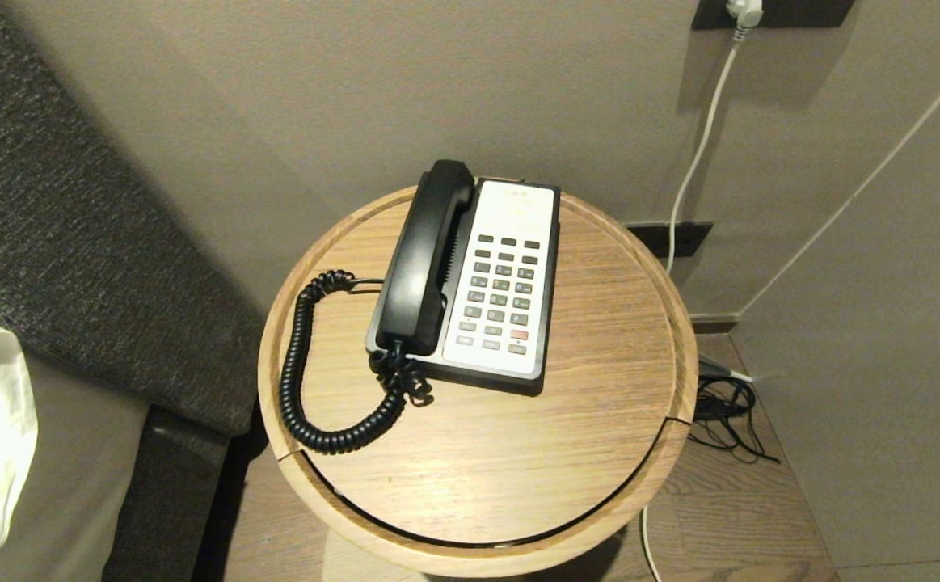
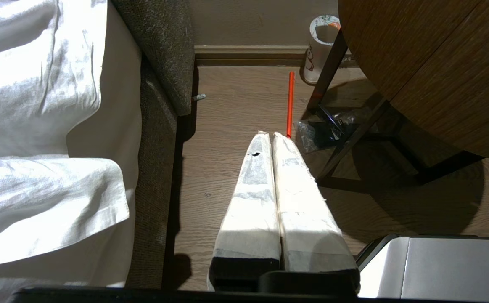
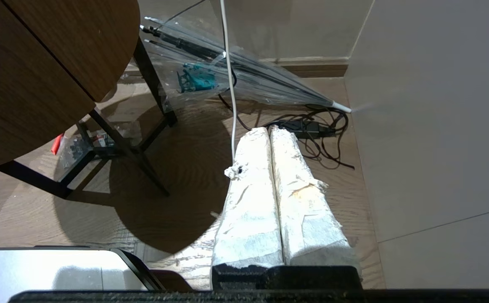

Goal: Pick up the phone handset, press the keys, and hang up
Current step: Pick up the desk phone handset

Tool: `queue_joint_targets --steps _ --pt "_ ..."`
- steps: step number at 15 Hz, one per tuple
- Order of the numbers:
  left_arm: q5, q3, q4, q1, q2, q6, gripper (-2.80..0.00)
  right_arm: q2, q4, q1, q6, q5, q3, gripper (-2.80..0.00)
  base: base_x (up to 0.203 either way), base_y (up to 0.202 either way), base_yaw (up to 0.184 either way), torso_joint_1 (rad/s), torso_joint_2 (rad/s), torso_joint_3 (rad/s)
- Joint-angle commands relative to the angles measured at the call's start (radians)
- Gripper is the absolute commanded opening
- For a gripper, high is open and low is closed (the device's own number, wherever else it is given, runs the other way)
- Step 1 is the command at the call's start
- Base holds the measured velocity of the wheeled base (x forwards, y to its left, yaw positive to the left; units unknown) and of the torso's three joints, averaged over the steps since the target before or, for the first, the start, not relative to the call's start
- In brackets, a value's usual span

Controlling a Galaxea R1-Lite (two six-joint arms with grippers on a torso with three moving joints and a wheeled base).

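Phone handset (image 1: 423, 259) cradled on base (image 1: 502, 279), both tools parked below tabletop

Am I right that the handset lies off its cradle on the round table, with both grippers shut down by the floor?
Not quite: the head view shows the handset resting in its cradle on the phone. The left gripper and right gripper are indeed shut.

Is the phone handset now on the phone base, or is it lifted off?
On the base. The phone handset lies in its cradle along the left side of the phone base, with no gripper near it.
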Motion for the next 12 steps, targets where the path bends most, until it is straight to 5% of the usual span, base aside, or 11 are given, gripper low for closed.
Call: queue_joint_targets --steps 1,6,8,12 --pt "0.0 -0.002 0.002 0.0 0.002 0.001 -2.8 0.0 0.0 0.0 -0.001 0.0 0.0 -2.8 0.0 0.0 0.0 0.0 0.0 0.0" --pt "-0.012 -0.05 0.017 0.0 0.007 0.011 -2.8 0.0 0.0 0.0 -0.001 0.0 0.0 -2.8 0.0 0.0 0.0 0.0 0.0 0.0" --pt "-0.054 -0.229 0.075 0.0 0.083 0.014 -2.8 0.0 0.0 0.0 -0.002 0.0 0.0 -2.8 0.0 0.0 0.0 0.0 0.0 0.0" --pt "-0.172 -0.825 0.295 -0.002 0.508 0.014 -2.8 0.0 0.0 0.0 -0.001 0.0 0.0 -2.8 0.0 0.0 0.0 0.0 0.0 0.0"
